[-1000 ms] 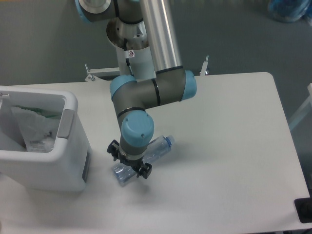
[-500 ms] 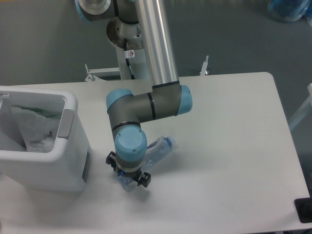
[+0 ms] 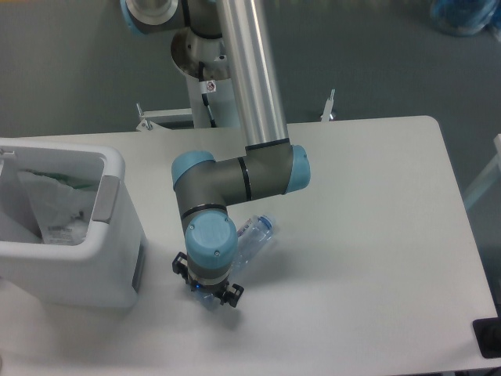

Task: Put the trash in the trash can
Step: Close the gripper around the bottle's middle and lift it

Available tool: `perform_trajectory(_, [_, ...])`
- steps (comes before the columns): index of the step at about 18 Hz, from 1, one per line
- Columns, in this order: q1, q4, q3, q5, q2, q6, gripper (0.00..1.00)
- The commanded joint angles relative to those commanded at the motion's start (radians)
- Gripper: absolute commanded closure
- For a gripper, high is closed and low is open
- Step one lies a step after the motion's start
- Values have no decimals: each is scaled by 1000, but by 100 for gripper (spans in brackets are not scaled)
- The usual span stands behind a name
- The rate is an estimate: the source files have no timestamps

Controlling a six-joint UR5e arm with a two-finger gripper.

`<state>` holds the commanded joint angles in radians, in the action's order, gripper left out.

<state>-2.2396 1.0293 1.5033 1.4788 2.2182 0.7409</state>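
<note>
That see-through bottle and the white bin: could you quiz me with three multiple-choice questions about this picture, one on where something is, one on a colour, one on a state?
1. Where is the plastic bag?
A. Inside the trash can
B. On the table's right edge
C. On the floor

2. What colour is the bottle cap?
A. Red
B. Blue
C. Yellow

3. How is the bottle placed?
A. Standing upright
B. Inside the bin
C. Lying on the table under the gripper

Answers:
1. A, crinkled plastic shows within the trash can walls.
2. B, the cap end is blue.
3. C, it lies sideways on the table, its far end hidden beneath the arm's wrist.
</note>
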Motion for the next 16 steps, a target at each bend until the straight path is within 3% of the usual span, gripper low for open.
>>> perform_trajectory(3, [0,2,-2,2,0,-2,40])
perform_trajectory(10, [-2,0,-8,-3,-15,0,44])
perform_trajectory(16, [-41,-2,-70,-32,-63,3,44])
